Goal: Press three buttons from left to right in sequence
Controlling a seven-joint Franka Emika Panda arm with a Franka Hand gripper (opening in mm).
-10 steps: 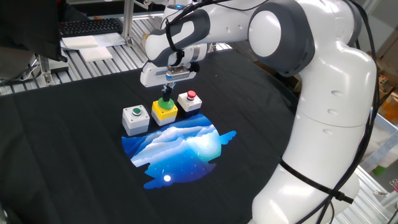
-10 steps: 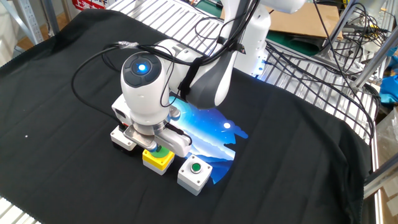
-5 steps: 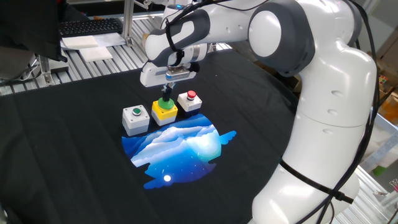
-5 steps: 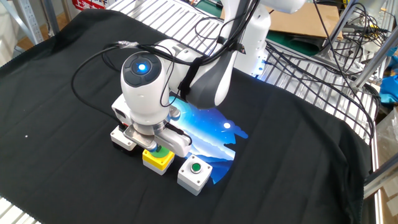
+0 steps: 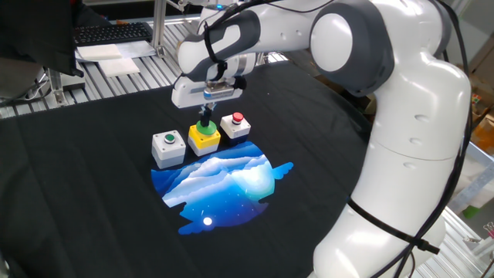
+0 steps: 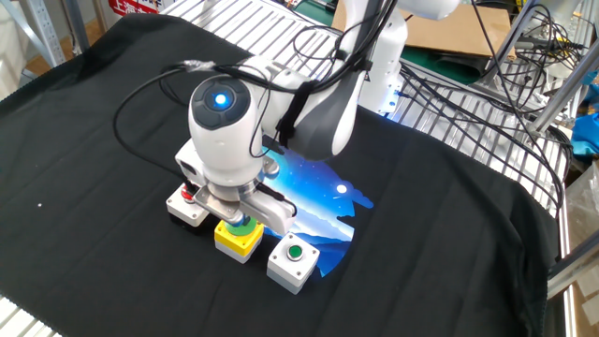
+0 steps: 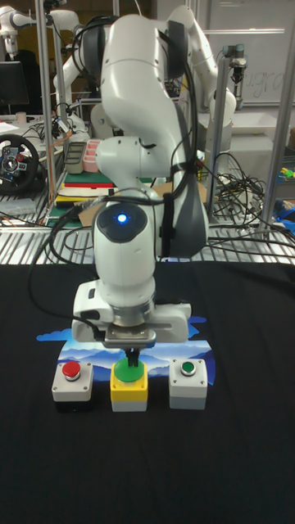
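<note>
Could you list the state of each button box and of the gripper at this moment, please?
Grey-white box with small green button: upright on the cloth, nothing touching it.
Yellow box with green dome: upright, gripper tip resting on its dome.
White box with red button: upright, nothing touching it.
Gripper: pointing straight down onto the green dome; fingertips together.

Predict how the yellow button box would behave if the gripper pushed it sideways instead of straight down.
The yellow box would probably slide, not roll: it looks squat and flat-bottomed. The black cloth might bunch. The gripper is over its green dome, so tipping seems unlikely.
</note>
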